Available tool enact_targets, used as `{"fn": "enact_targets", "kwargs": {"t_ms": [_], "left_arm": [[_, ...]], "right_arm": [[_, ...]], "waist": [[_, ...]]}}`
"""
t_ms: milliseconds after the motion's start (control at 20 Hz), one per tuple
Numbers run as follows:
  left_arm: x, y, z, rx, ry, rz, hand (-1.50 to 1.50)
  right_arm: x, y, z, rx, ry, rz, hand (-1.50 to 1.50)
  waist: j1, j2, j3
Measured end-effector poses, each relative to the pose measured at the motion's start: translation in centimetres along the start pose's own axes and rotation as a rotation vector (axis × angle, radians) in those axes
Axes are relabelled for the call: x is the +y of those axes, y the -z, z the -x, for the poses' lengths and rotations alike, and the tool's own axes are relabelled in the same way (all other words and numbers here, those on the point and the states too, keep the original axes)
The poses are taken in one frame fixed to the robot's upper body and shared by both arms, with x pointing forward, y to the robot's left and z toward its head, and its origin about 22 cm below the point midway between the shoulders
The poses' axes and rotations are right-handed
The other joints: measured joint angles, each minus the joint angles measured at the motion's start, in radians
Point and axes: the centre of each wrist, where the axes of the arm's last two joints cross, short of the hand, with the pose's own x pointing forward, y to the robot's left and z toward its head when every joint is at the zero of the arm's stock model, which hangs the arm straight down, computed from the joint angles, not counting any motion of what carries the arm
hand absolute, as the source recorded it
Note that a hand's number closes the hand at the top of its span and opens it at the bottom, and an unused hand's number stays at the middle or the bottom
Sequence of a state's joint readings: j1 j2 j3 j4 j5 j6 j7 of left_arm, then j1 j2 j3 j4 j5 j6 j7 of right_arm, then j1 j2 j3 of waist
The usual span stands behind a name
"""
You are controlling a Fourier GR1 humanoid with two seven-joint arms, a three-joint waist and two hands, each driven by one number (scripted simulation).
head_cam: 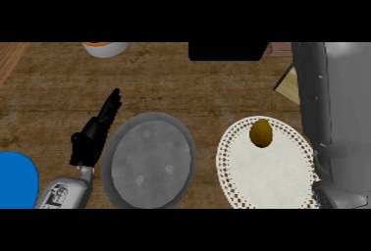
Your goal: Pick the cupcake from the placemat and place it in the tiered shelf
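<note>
Resting hand: the left hand (98, 131) comes in from the lower left, fingers straight and pointing up the counter, holding nothing.
Left forearm: grey forearm (66, 192) sits at the bottom edge, just under that hand.
Right next to it: a grey round plate (150, 161) lies just right of the left hand, nearly touching the fingers' side.
Cupcake: the cupcake (261, 133), looks like a brownish-gold oval lump from above, sits on the upper part of the white lacy placemat (267, 171), well to the right of the left hand with the plate between them.
Right side: a big grey arm (340, 122) runs down the right edge, overlapping the placemat's right rim; honestly can't tell what the right hand's fingers are doing.
Far stuff: a blue thing (16, 180) at the left edge, a white cup with orange inside (106, 48) at the top, a black block (227, 51) top middle.
Counter: brown wood-grain counter (188, 88) under everything.
</note>
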State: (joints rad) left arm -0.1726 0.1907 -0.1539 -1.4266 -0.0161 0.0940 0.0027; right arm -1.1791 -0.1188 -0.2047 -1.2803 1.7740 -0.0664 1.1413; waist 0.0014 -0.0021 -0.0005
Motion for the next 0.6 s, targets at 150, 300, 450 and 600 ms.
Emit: {"fn": "enact_targets", "kwargs": {"t_ms": [150,300,450,600], "left_arm": [[-0.6,0.2,-0.6,-0.002,-0.003,-0.003,0.0],[-0.5,0.0,-0.1,-0.002,-0.004,-0.002,0.0],[-0.1,0.4,0.2,0.001,-0.002,-0.004,0.0],[-0.6,0.6,-0.4,0.001,-0.001,-0.002,0.0]], "right_arm": [[-0.1,1.6,0.5,0.006,-0.024,0.01,1.5],[0.1,2.6,0.9,-0.001,-0.068,0.033,1.5],[0.7,4.0,1.5,-0.003,-0.114,0.048,1.5],[1.5,4.7,2.5,0.0,-0.145,0.049,1.5]], "waist": [[0.0,0.0,0.0],[0.002,0.001,0.0],[0.002,0.003,0.0],[0.003,0.002,0.0]]}}
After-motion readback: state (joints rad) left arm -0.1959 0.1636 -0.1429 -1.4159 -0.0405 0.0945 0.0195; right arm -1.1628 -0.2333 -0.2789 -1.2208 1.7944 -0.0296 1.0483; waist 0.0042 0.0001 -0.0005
